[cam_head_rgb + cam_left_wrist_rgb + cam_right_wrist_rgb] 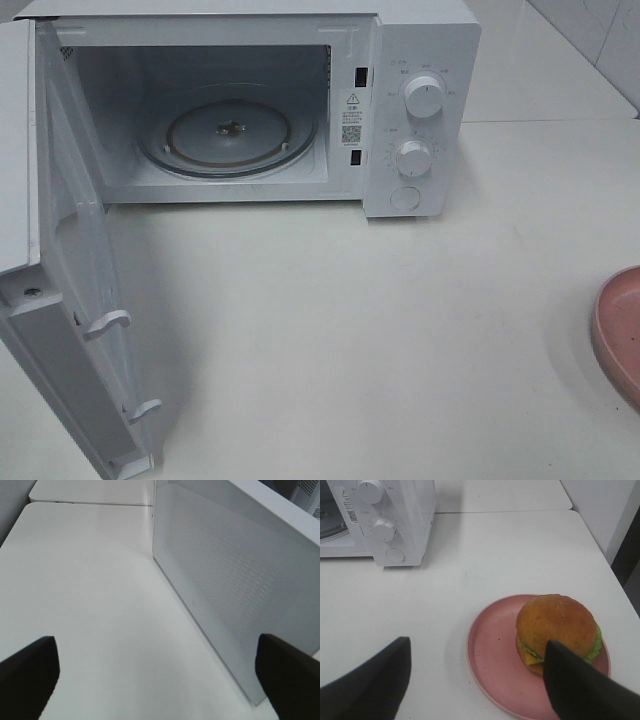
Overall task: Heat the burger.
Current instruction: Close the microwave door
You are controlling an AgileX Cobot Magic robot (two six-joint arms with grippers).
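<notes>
While the burger [556,627] sits on the pink plate [490,650] right of the microwave [420,110], the right fingers [580,690] hover spread wide, apparently just above it; the left fingers [30,675], even wider, are far off.

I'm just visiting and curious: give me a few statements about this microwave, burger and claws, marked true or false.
1. The microwave door stands open. True.
2. The burger sits inside the microwave. False: it is on the pink plate on the table.
3. The glass turntable is bare. True.
4. The right claw grips the burger. False: it is open, holding nothing.
5. The left claw is open. True.
</notes>
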